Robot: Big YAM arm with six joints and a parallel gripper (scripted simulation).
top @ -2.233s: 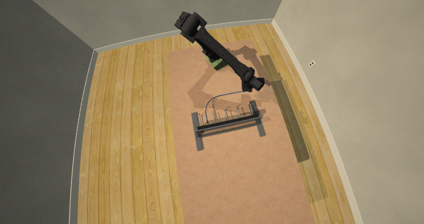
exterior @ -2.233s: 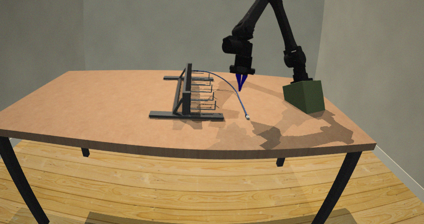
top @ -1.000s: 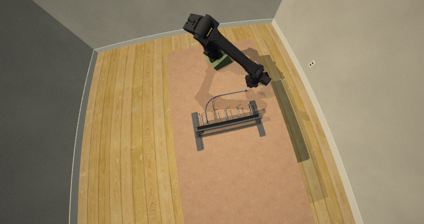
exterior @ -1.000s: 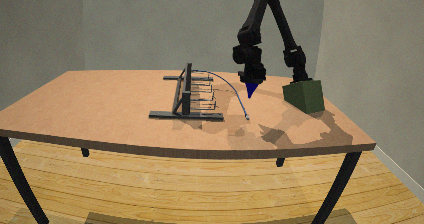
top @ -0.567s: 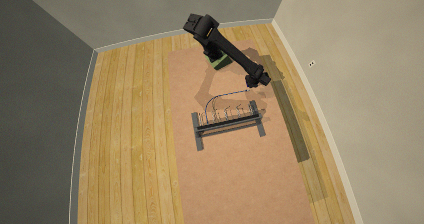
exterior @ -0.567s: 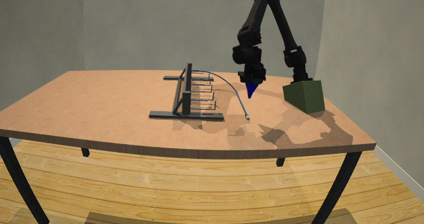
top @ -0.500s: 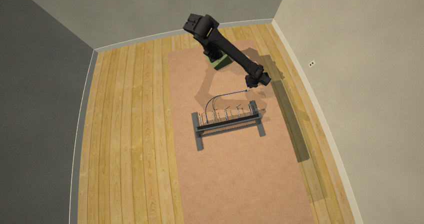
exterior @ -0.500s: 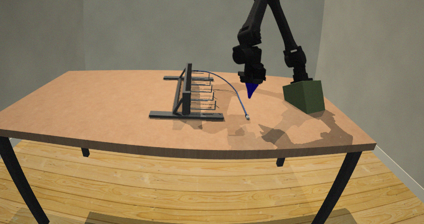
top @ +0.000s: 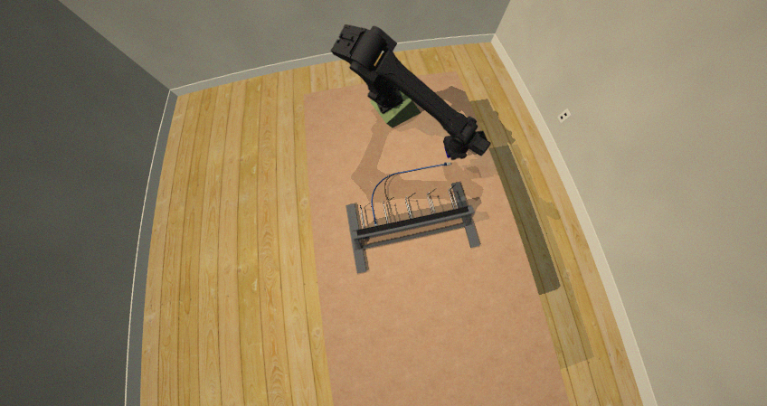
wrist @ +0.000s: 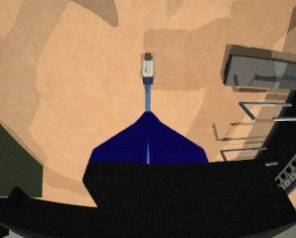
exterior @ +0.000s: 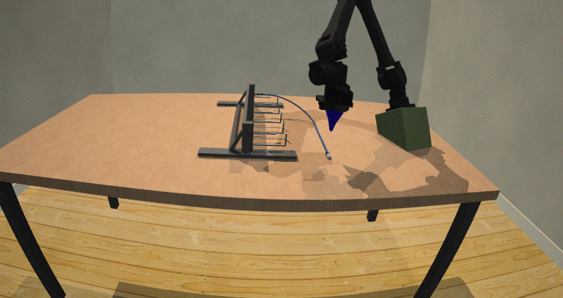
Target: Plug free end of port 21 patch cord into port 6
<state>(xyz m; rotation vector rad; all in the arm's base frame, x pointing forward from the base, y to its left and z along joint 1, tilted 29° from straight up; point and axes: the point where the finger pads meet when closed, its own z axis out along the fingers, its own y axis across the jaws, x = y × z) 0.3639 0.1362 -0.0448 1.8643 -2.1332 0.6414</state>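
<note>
The patch cord [top: 414, 169] [exterior: 312, 121] [wrist: 148, 98] is blue and arches from the rack's panel [top: 411, 221] [exterior: 249, 105] towards the arm's side. Its free end, a clear plug [top: 448, 164] [exterior: 327, 155] [wrist: 148, 68] with a blue boot, lies on or just over the table, pointing away from the cord's arch. My gripper [top: 448, 155] [exterior: 330, 129] [wrist: 148, 117] is shut and empty, pointing down. Its blue fingertips hang above the cord just behind the plug, with a gap below them in the exterior view. The fingers hide part of the cord in the wrist view. The port numbers are unreadable.
The rack stands upright on two long feet [top: 363, 262] [exterior: 213, 152] [wrist: 257, 71]. Several thin wire cable guides [top: 409, 208] [exterior: 283, 127] [wrist: 247, 111] stick out from its front towards the arm. The green base block [top: 395, 116] [exterior: 414, 129] [wrist: 11, 159] carries the arm.
</note>
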